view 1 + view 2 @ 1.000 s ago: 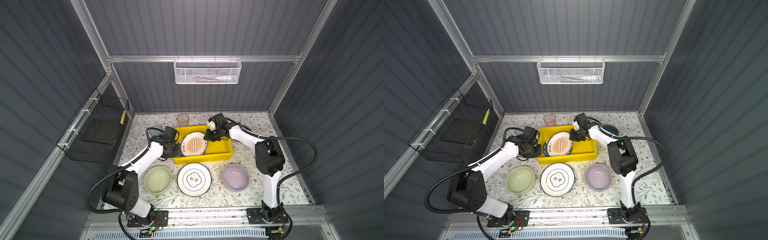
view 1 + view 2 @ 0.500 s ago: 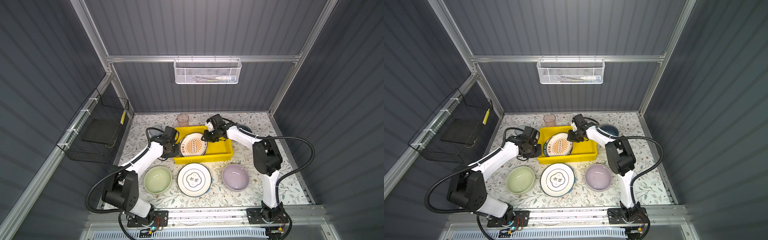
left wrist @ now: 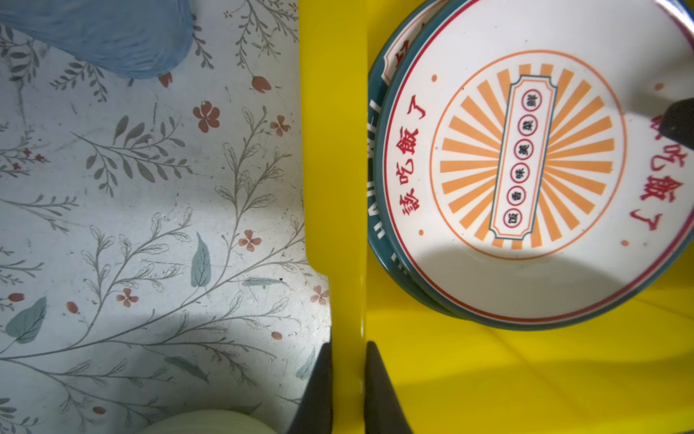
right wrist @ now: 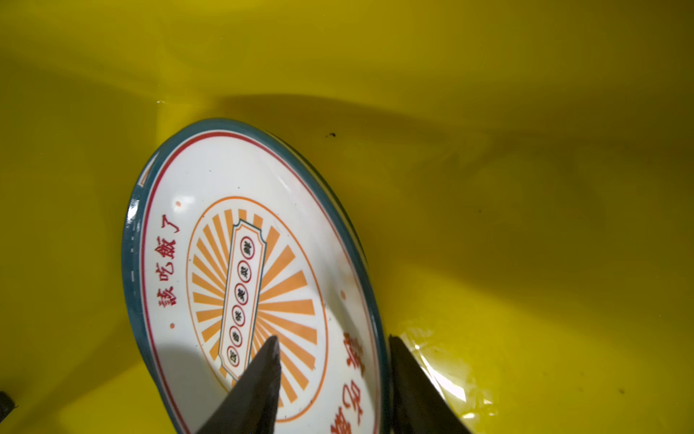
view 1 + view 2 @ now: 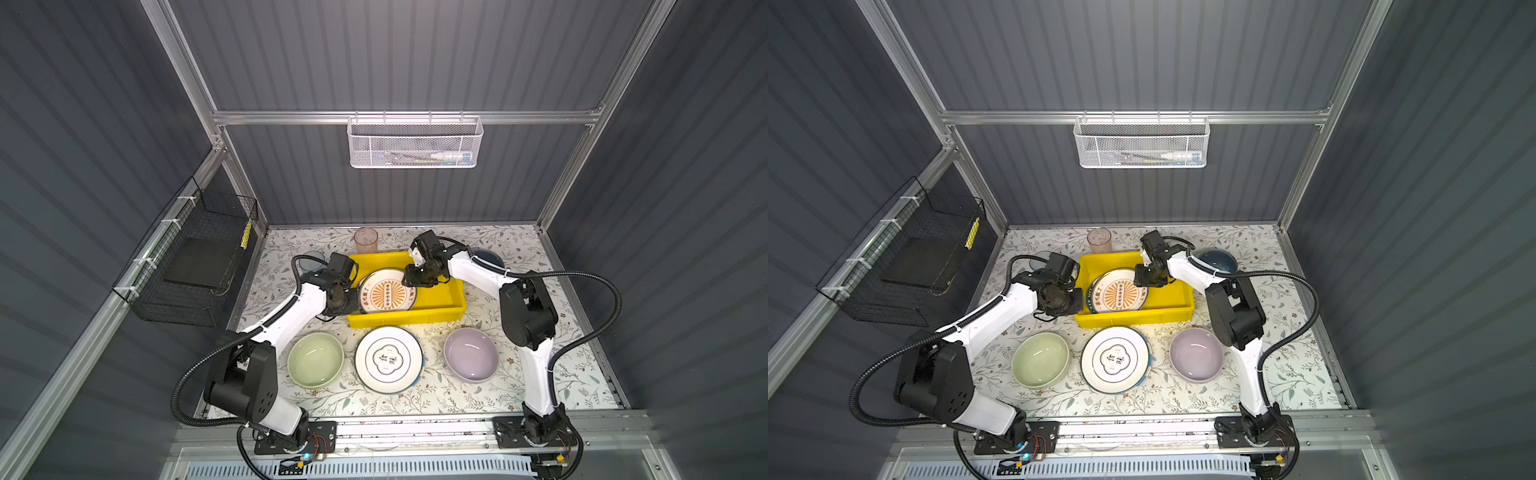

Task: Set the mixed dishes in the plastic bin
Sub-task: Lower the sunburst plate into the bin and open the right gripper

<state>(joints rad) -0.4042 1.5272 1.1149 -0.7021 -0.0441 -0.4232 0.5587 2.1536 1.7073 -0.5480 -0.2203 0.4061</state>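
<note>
Left pincer [image 3: 348,344] on yellow bin [image 3: 334,150] wall, clearest in left wrist view

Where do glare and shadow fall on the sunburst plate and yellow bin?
Right wrist view: yellow bin dim and olive, one glare patch on its floor; left wrist view: curved shadow across part of the sunburst plate; both top views: evenly lit.

The floral-print table [image 5: 561,374] carries a yellow bin [image 5: 407,321] at its middle, nearer the back edge. Along the front edge a pale green bowl [image 5: 316,359], a white lettered plate [image 5: 388,359] and a lilac bowl [image 5: 471,354] sit in a row. A pink tumbler [image 5: 365,240] stands at the back edge. A bluish translucent tumbler [image 5: 311,257] sits towards the left edge and a dark blue bowl [image 5: 1219,259] towards the right.
</note>
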